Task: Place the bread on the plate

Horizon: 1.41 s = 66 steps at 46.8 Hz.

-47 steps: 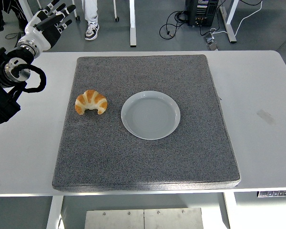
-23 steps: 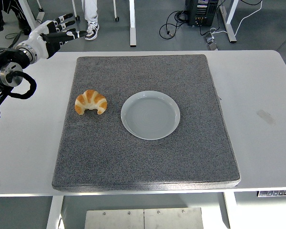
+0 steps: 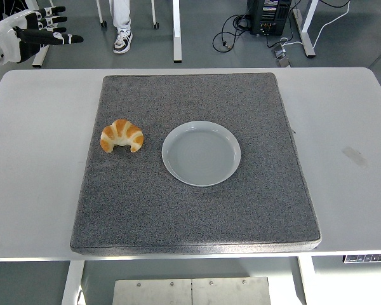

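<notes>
1. Left hand (image 3: 32, 35) hovering at the far left corner, beyond the desk (image 3: 349, 114) edge, fingers extended and spread, holding nothing; well apart from every task item.
2. Right hand not appearing in view.
3. Bread (image 3: 121, 136) lying on the grey mat (image 3: 197, 210), left of centre, just beside the plate (image 3: 201, 153) but not touching it; task therefore judged as not yet started.
4. Bread showing as a croissant: curved crescent shape, ridged golden-brown crust with paler bands, both tips pointing toward the near edge.
5. Plate sitting empty near the mat centre: round, pale grey, smooth and glossy, with a shallow raised rim, probably for keeping the bread from sliding off.
6. Mat appearing square, thick, speckled and rough-textured, probably serving as a non-slip, cushioned working surface over the smooth white desk.
7. Next move likely requiring the left hand to reach in over the croissant, that arm being the nearer one.
8. Gripping gently across the thick middle advised; crust possibly crushing or flaking.
</notes>
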Motion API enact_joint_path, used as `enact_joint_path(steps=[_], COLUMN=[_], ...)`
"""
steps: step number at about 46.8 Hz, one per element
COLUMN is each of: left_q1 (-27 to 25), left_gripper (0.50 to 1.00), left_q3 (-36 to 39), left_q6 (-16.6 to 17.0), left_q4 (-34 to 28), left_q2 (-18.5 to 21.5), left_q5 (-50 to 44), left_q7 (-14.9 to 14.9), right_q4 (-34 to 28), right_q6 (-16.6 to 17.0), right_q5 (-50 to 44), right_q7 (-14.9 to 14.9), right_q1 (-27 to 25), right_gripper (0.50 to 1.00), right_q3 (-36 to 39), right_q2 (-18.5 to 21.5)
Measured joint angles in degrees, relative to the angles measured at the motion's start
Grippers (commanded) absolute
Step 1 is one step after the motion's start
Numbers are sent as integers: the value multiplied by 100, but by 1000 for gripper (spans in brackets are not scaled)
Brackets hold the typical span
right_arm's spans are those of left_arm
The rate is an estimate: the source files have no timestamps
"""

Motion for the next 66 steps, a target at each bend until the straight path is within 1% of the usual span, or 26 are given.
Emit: enact_joint_path(steps=[5,8,14,23,27,33,38,49,57,62,66], left_q1=[-17,-62,-291,-320,-320,-315,-315,-497,-510,-442,-357], left_gripper=[987,987,987,987,987,987,987,987,987,987,987], left_q3=[90,274,660,972,1015,1088,1177,1874,1970,1955,1954], left_q6=[1,6,9,10,5,0,0,0,16,73,195], left_q4=[-66,-85,-240,-512,-813,-1401,-1650,-1733,-1764,-1764,-1702], left_q2=[-2,-11,-54,-138,-150,-58,-6,43,115,44,-148], left_q5=[68,264,924,1826,2180,2661,2863,3299,3689,3703,3709], left_q7=[20,39,43,54,42,31,50,54,40,37,45], right_q4=[-5,-5,-3,-3,-4,-4,-5,-2,-7,-6,-6], right_q6=[0,0,-1,-1,-1,-2,-4,-3,0,0,0], right_q5=[-1,-1,0,0,-1,-2,-1,-1,0,0,-1], right_q7=[0,0,0,0,0,0,0,0,0,0,0], right_q1=[-1,1,-1,0,-1,-1,-1,0,-1,-1,1], right_gripper=[1000,1000,1000,1000,1000,1000,1000,1000,1000,1000,1000], right_q3=[0,0,0,0,0,0,0,0,0,1,0], right_q2=[0,0,0,0,0,0,0,0,0,0,0])
